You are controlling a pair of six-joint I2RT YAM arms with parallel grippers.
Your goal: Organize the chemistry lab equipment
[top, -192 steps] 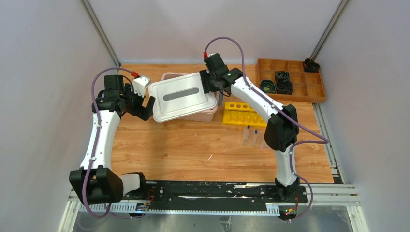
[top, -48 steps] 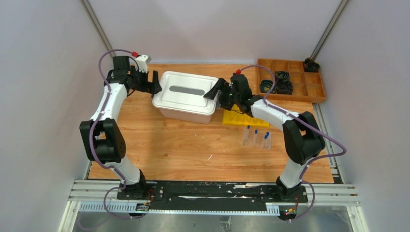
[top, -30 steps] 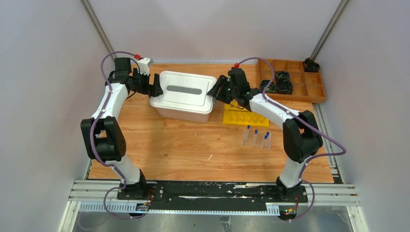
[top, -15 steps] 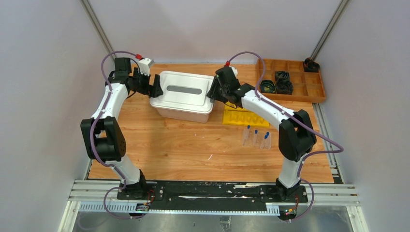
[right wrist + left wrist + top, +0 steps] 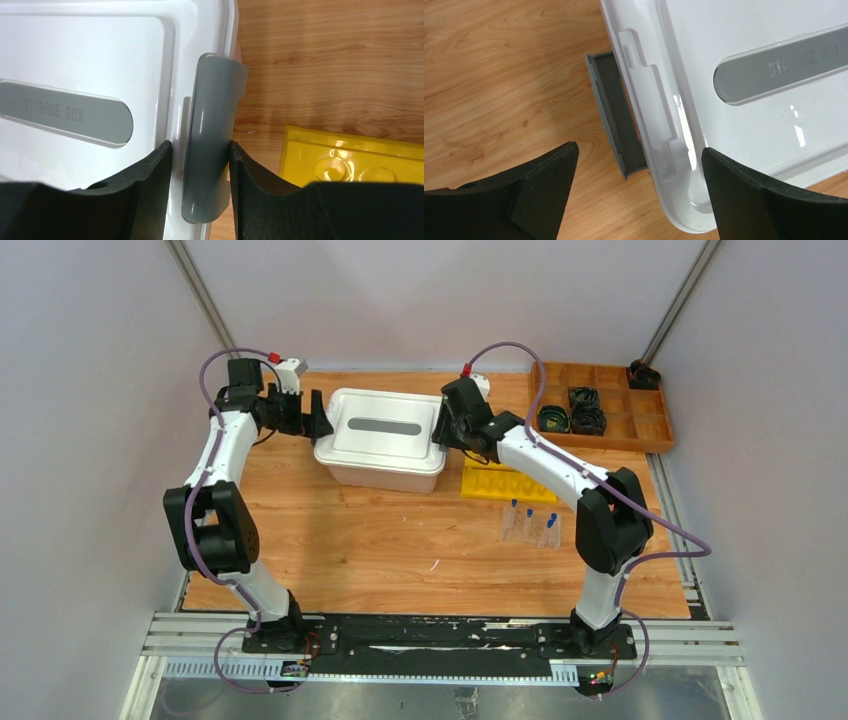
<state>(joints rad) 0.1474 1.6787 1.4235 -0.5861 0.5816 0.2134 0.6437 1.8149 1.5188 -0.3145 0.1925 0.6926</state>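
The left gripper (image 5: 638, 149) hangs spread wide at the left end of the white box (image 5: 380, 445). One finger is over the table (image 5: 499, 75) and the other over the lid (image 5: 704, 40), and it grips nothing. The grey left latch (image 5: 616, 120) between them stands out from the lid and looks unfastened.

At the right end, the right gripper (image 5: 200, 145) is pinched on the grey right latch (image 5: 215, 90), which folds over the lid's edge. Nothing steadies the box, so a pull here could tip or drag the whole box instead of freeing the latch. The latch is smooth and curved, so it could also slide out of the fingers.

The yellow rack (image 5: 505, 483) lies just right of the box, and a shifting box would likely shove it. Nearer, the blue-capped tubes (image 5: 530, 525) lie flat on the table, apart from the box, though a knock from the right arm's elbow could roll them. No beaker, funnel or rod shows, and I cannot tell whether they are in the box.
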